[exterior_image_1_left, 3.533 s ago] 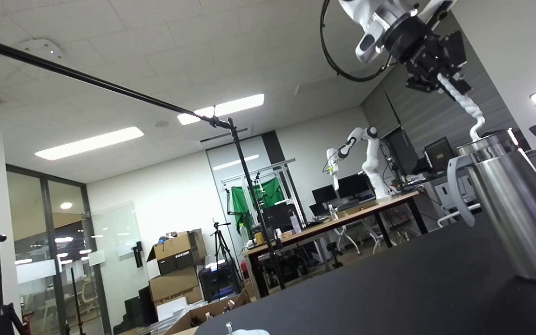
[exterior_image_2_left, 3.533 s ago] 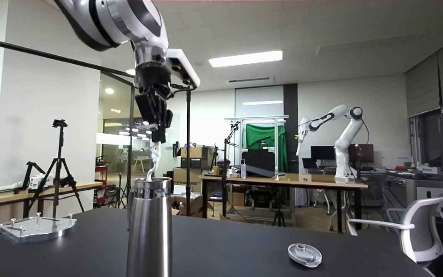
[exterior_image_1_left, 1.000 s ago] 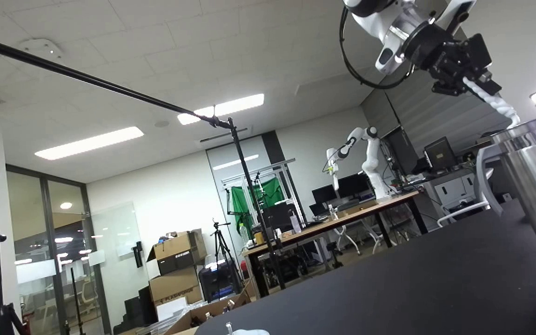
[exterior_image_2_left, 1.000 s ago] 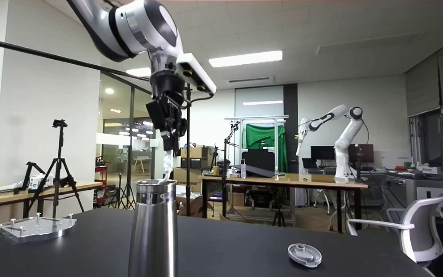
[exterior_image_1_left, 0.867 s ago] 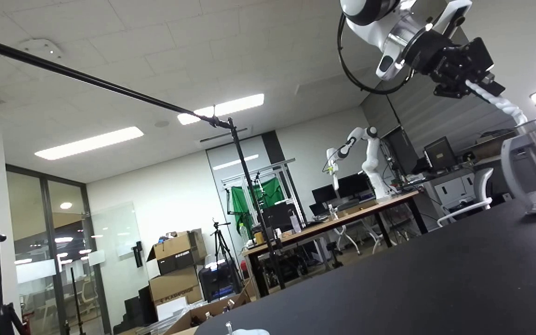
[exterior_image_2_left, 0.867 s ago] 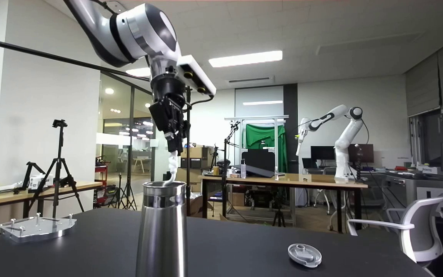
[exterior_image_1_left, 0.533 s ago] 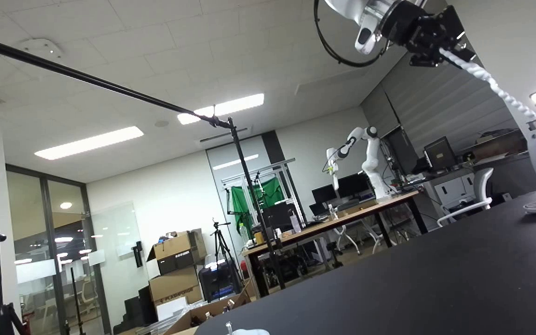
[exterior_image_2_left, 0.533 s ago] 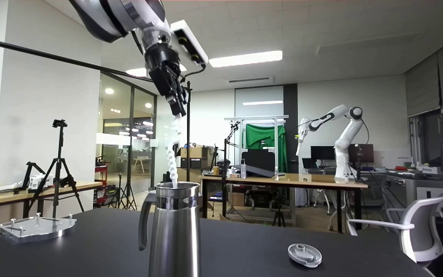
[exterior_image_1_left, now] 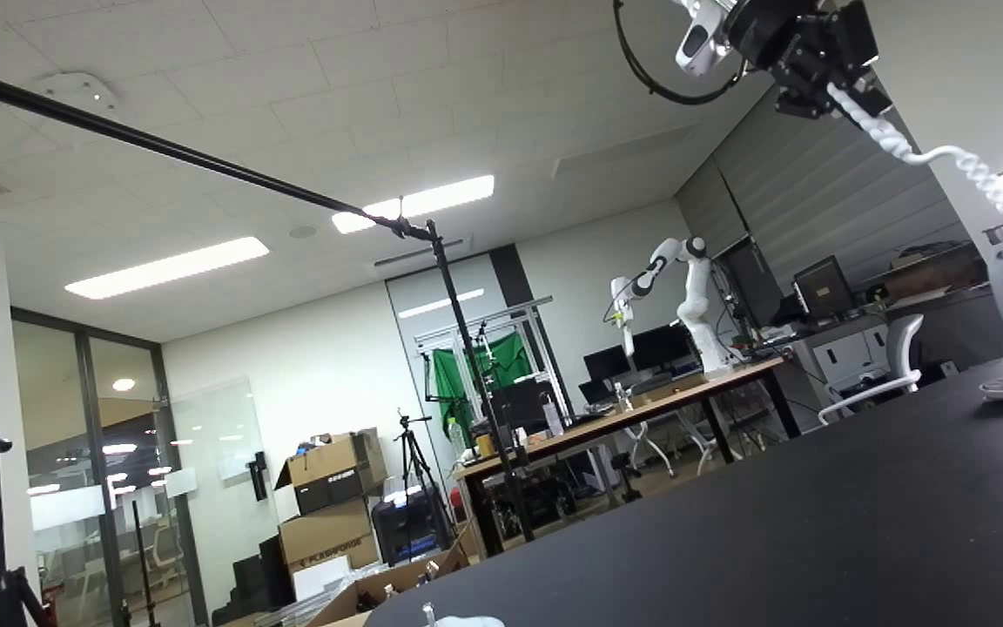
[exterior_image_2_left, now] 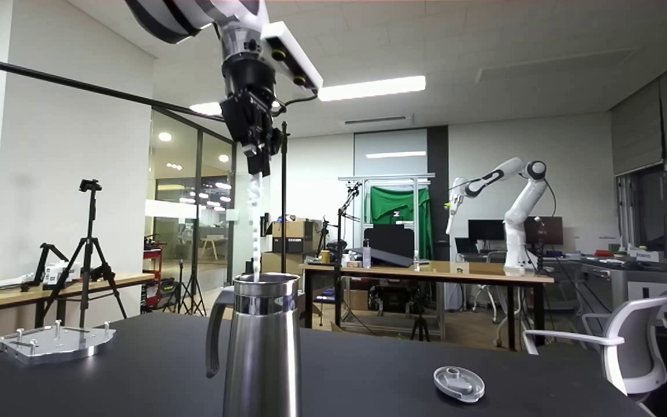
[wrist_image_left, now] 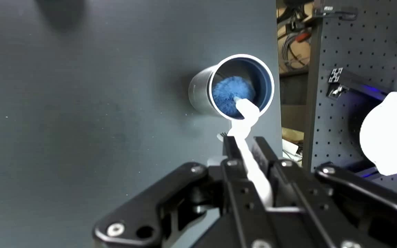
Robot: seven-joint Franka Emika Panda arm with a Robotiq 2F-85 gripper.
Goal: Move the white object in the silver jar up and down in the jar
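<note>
A robot's hand [wrist_image_left: 246,144] grips a spiral-handled white brush [exterior_image_1_left: 886,138], its blue head [wrist_image_left: 231,91] inside the silver jar [exterior_image_2_left: 263,359] below the hand, with grasp and insertion done and the up-and-down scrubbing apparently unfinished, the stroke count impossible to tell.

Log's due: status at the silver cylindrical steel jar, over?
Black two-finger gripper closed around twisted white handle; blue bristle head inside jar; handle crosses rim in wrist view, touch unclear.
</note>
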